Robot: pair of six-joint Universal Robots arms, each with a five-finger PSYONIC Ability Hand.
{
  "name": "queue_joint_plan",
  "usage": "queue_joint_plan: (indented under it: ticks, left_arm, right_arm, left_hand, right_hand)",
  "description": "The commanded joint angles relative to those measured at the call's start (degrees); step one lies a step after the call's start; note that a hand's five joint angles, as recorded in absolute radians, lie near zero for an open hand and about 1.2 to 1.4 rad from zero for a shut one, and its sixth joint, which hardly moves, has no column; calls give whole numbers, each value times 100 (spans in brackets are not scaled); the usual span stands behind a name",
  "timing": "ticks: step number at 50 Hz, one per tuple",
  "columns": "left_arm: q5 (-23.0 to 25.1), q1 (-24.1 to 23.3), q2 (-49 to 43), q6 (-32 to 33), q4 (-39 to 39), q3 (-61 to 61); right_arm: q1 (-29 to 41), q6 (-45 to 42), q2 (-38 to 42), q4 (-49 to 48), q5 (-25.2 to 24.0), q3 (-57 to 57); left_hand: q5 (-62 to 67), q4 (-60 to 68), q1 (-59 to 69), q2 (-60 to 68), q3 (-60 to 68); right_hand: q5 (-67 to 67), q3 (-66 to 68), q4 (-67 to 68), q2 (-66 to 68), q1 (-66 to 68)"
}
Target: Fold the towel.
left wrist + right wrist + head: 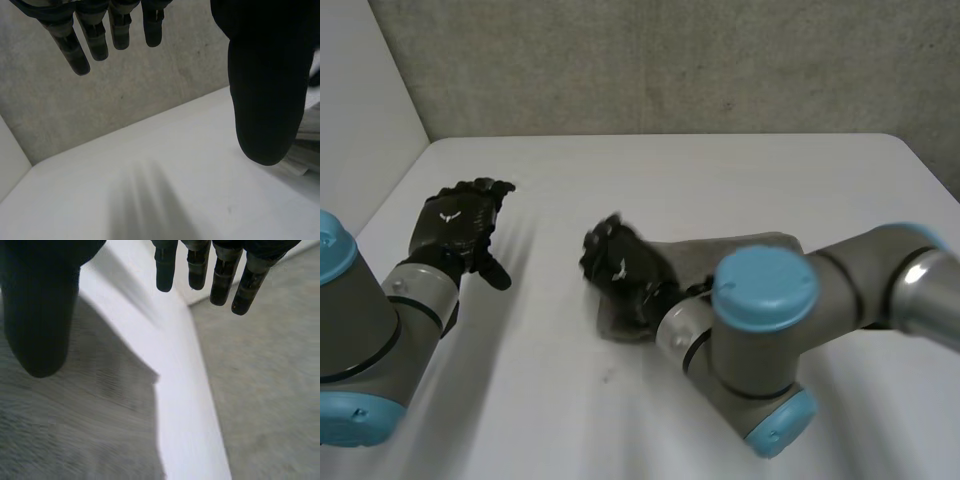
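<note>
I see the grey towel (720, 247) lying folded near the middle of the white bench (670, 170), partly under the right arm. Right hand (618, 265): over the towel's end nearest the left arm, fingers (220, 280) straight, thumb apart, gripping nothing; I cannot tell whether it touches the cloth. Left hand (455, 225): well apart from the towel, over bare bench, fingers (75, 50) straight, thumb wide, empty.
</note>
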Motion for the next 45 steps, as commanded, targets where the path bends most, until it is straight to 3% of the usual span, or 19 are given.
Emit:
queue_joint_plan:
  ticks: [1, 5, 15, 20, 23, 25, 26, 28, 37, 42, 44, 45]
  left_arm:
    - [0, -399, -50, -29, 38, 510]
    - [-17, -812, -462, -29, 46, 993]
    - [-26, -1683, -1851, -81, -42, 2180]
    - [-26, -1797, -2081, -81, -50, 2243]
    - [-35, -1798, -2072, -81, -94, 2182]
    - [-35, -1789, -2055, -90, -155, 2147]
    - [-44, -1798, -2028, -81, -225, 2094]
    - [-70, -1780, -2011, -81, -304, 2007]
    - [-457, -1631, -1370, -99, -534, 1444]
    - [-501, -1517, -931, -99, -534, 1137]
    - [-501, -1438, -790, -90, -534, 1040]
    - [-510, -1342, -650, -81, -534, 943]
  right_arm:
    - [-956, 1987, -1459, 11, 235, 715]
    - [-1823, 3109, -2056, 98, 165, 1521]
    - [-3338, 3077, -2312, 248, -477, 3009]
    - [-3706, 3077, -1734, 239, -1056, 3142]
    - [-3724, 3068, -1503, 239, -1119, 3071]
    - [-3759, 3024, -1214, 230, -1119, 2887]
    - [-3759, 3024, -1213, 231, -1119, 2886]
    - [-3803, 2945, -1187, 231, -1022, 2755]
    - [-3707, 2945, -1767, 37, -635, 2157]
    - [-2643, 2989, -1714, 275, -389, 1172]
    - [-1891, 2936, -1277, 650, -284, 464]
    - [-1887, 2936, -1275, 652, -284, 460]
  left_hand:
    - [-163, 39, -26, 54, 49]
    - [-163, 39, -26, 54, 49]
    - [-163, 39, -26, 54, 49]
    - [-163, 39, -26, 54, 49]
    - [-163, 39, -26, 54, 49]
    - [-163, 39, -26, 54, 49]
    - [-163, 39, -26, 54, 49]
    - [-163, 39, -26, 54, 49]
    - [-163, 39, -26, 54, 49]
    - [-163, 39, -26, 54, 49]
    - [-163, 39, -26, 54, 49]
    - [-163, 39, -26, 54, 49]
  right_hand:
    - [-442, -236, -353, -345, -264]
    - [-442, -236, -353, -345, -264]
    - [-442, -236, -353, -345, -264]
    - [1361, 1566, 1450, 1457, 1539]
    - [1938, 2144, 2027, 2035, 2116]
    - [3994, 4200, 4083, 4091, 4172]
    - [4007, 4213, 4096, 4104, 4185]
    - [6545, 6750, 6634, 6641, 6723]
    - [6558, 6764, 6647, 6655, 6736]
    - [6558, 6764, 6647, 6655, 6736]
    - [6558, 6764, 6647, 6655, 6736]
    - [6558, 6764, 6647, 6655, 6736]
